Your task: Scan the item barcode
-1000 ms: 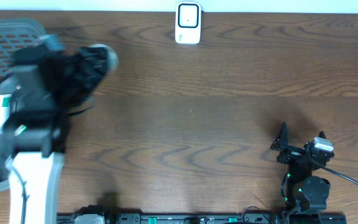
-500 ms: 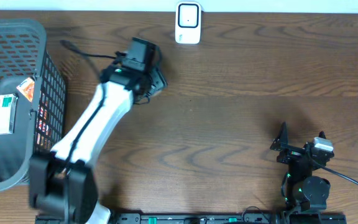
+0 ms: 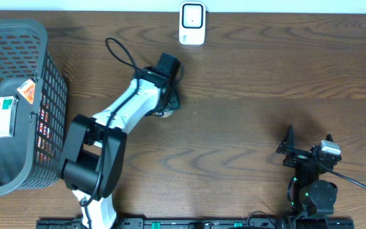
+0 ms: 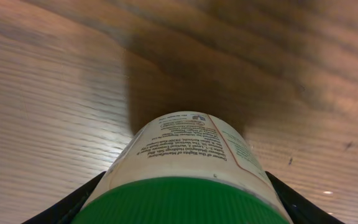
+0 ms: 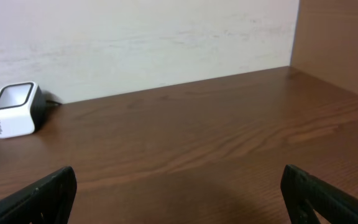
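Observation:
The item is a white bottle (image 4: 188, 149) with a green ribbed cap and a printed label. My left gripper (image 4: 179, 202) is shut on it, one black finger on each side of the bottle just past the cap. Overhead, the left gripper (image 3: 169, 95) hangs over the table's back middle, and only a pale bit of the bottle (image 3: 164, 114) peeks out under it. The white barcode scanner (image 3: 192, 24) stands at the far edge, a little right of and beyond that gripper. My right gripper (image 3: 292, 150) rests open near the front right, with nothing between its fingers (image 5: 48, 193).
A grey mesh basket (image 3: 49, 76) at the far left holds a white box (image 3: 4, 117) and an orange packet (image 3: 27, 91). The right wrist view shows the scanner (image 5: 14, 110) before a pale wall. A black cable loops above the left arm.
The left arm has swung from over the basket rightward across the table to the back middle, below the scanner, carrying the bottle. The right arm has not moved.

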Controlling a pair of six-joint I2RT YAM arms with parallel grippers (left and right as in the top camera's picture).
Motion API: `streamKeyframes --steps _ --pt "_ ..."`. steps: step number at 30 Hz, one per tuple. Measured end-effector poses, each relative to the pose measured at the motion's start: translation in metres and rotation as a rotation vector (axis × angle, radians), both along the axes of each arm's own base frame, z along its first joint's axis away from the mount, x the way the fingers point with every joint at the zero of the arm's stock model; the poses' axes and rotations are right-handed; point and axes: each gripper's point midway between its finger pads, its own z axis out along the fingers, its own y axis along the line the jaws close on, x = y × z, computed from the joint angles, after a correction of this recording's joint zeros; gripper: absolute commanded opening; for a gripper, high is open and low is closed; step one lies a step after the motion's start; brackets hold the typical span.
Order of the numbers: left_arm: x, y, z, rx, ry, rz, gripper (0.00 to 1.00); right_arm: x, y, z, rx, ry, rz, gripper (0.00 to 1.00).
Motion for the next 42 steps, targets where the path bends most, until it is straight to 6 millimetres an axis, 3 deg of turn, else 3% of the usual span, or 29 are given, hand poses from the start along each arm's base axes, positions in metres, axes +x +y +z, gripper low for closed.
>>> streamKeyframes --steps 4,17,23,26,30,33,35,39,42 --pt "-0.004 -0.005 -0.009 0.025 0.015 -0.036 0.53 0.000 0.000 0.000 0.000 0.000 0.000 0.99" --pt "-0.005 -0.004 -0.009 0.038 0.016 -0.046 0.53 0.000 0.000 0.000 0.000 0.000 0.000 0.99" --pt "-0.009 -0.002 0.008 0.043 0.001 -0.090 0.58 0.000 0.000 0.000 0.000 0.000 0.000 0.99" --pt "-0.007 -0.002 0.044 0.023 -0.076 -0.116 0.64 0.000 0.000 0.000 0.000 0.000 0.000 0.99" --pt "-0.007 0.005 0.117 -0.006 -0.253 -0.128 0.70 0.000 0.000 0.000 0.000 0.000 0.000 0.99" --pt "-0.018 0.022 0.175 -0.016 -0.393 -0.111 0.74 0.000 0.000 0.000 0.000 0.000 0.000 0.99" --pt "-0.027 0.040 0.210 -0.015 -0.486 -0.075 0.77 0.000 0.000 0.000 0.000 0.000 0.000 0.99" --pt "-0.050 0.097 0.282 0.023 -0.704 0.062 0.80 0.000 0.000 0.000 0.000 0.000 0.000 0.99" --pt "-0.073 0.141 0.319 0.070 -0.826 0.180 0.82 0.000 0.000 0.000 0.000 0.000 0.000 0.99"
